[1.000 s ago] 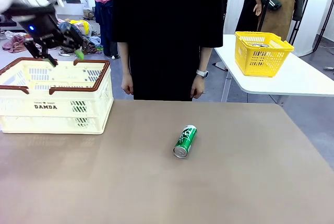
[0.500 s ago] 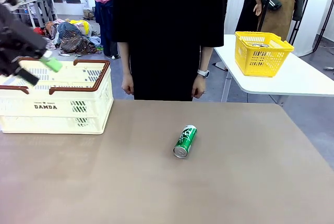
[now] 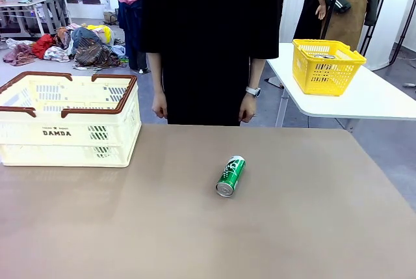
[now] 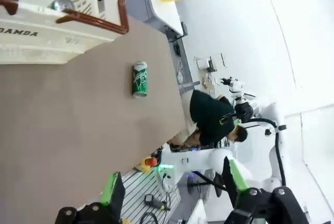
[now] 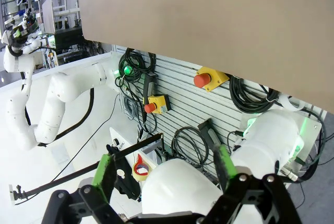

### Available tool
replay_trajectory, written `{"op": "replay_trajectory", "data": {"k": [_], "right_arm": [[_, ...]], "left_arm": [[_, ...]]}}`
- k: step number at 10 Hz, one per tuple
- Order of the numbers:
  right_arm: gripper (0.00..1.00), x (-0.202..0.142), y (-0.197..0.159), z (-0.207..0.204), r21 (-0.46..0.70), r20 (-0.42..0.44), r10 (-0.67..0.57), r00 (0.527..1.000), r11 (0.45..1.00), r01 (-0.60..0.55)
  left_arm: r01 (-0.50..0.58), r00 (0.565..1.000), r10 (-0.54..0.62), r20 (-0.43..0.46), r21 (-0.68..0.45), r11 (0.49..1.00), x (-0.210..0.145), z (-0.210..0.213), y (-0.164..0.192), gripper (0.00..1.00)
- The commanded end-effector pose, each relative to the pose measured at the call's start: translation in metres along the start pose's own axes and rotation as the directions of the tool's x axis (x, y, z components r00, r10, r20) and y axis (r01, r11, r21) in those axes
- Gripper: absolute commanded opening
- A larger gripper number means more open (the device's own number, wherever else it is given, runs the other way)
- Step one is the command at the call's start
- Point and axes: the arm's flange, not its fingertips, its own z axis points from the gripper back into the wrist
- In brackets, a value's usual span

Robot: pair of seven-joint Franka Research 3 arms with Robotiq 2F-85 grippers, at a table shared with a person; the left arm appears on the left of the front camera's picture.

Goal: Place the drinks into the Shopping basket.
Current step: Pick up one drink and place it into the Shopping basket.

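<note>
A brown table (image 3: 312,227) takes up the foreground under soft, even light with no hard shadows. Beyond its far right corner stands a white table (image 3: 383,103) with a yellow basket (image 3: 325,66) on it. The floor (image 3: 390,146) is smooth and grey. Past the far left corner a heap of coloured clothes (image 3: 81,48) lies on the floor, with a desk (image 3: 29,2) behind it. The walls (image 4: 297,36) are plain white.
</note>
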Motion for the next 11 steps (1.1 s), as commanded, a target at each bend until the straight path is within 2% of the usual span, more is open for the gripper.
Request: {"op": "replay_trajectory", "data": {"k": [1,11], "right_arm": [[1.0,0.0002,0.0017,0.0015,0.008,0.0,0.014,1.0,1.0,-0.014],[1.0,0.0002,0.0017,0.0015,0.008,0.0,0.014,1.0,1.0,-0.014]], "left_arm": [[0.001,1.0,-0.001,0.017,0.007,1.0,-0.0047,0.0056,-0.0217,1.0],[0.001,1.0,-0.001,0.017,0.007,1.0,-0.0047,0.0056,-0.0217,1.0]]}}
